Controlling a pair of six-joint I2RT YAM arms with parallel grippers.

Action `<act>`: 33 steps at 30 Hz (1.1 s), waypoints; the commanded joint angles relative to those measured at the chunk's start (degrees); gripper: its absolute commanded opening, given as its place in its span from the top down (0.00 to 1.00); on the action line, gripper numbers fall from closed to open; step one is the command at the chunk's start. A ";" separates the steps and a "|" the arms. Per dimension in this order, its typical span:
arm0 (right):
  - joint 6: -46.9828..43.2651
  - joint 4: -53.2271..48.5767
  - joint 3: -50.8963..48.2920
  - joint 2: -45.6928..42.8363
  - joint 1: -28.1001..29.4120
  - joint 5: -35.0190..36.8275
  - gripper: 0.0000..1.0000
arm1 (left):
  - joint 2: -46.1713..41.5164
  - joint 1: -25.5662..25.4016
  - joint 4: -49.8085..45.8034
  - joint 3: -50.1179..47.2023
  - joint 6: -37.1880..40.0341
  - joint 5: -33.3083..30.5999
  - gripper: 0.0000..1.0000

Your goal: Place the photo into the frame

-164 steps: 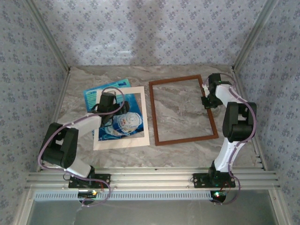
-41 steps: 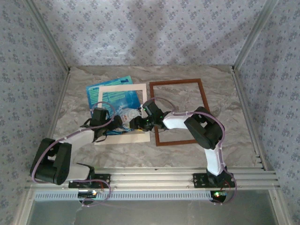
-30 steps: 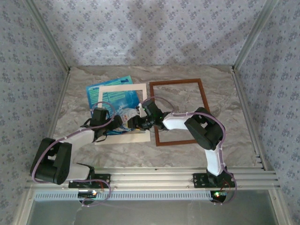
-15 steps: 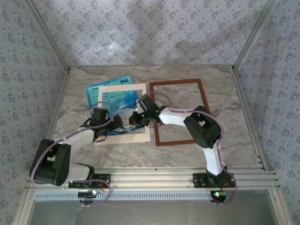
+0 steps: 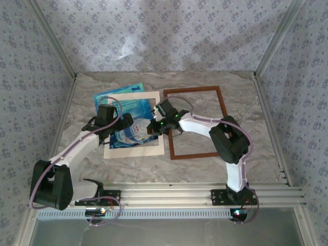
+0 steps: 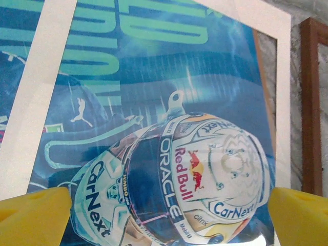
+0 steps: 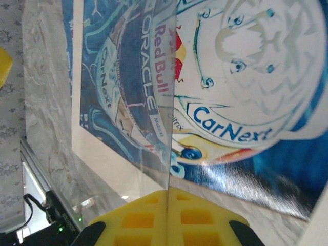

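Left wrist: photo (image 6: 154, 102) reads "Red Bull", "ORACLE", "CarNext"; left fingers (image 6: 31, 210) wide apart, empty; right fingers (image 7: 128, 220) pinch clear sheet (image 7: 167, 154).

The photo (image 6: 148, 87) carries all the readable print, on its pictured helmet (image 6: 205, 169). "ORACLE" runs down the dark band, with "Red Bull" in red and a bull emblem beside it. "CarNext" stands twice, lower left and lower right, and a small "citrix" sits near the chin. A leaping-cat logo lies left of the helmet. The large pale letters above are cut off. In the right wrist view, "Red Bull" shows partly through a clear sheet (image 7: 168, 128).
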 commanded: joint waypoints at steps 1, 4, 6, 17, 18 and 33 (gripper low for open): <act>-6.23 -7.99 -1.19 -6.18 -1.77 1.08 1.00 | -2.77 -0.27 -3.61 3.38 -2.39 1.64 0.01; -8.67 -10.62 -3.67 -9.77 -3.55 2.97 1.00 | -3.22 -0.27 -3.29 4.58 -4.61 3.52 0.01; -10.55 -12.57 -4.61 -11.65 -4.92 4.77 1.00 | -2.79 -0.27 -2.62 5.05 -5.94 5.08 0.01; -15.41 -17.85 -8.86 -18.55 -11.78 10.70 1.00 | -4.68 -2.36 0.33 1.51 -9.52 8.10 0.01; -15.44 -17.93 -9.75 -19.46 -12.52 11.06 1.00 | -5.13 -2.68 0.33 1.13 -9.43 8.04 0.02; -20.52 -22.73 -17.82 -29.68 -25.03 15.03 1.00 | -0.54 -7.98 6.05 1.01 -8.92 9.44 0.01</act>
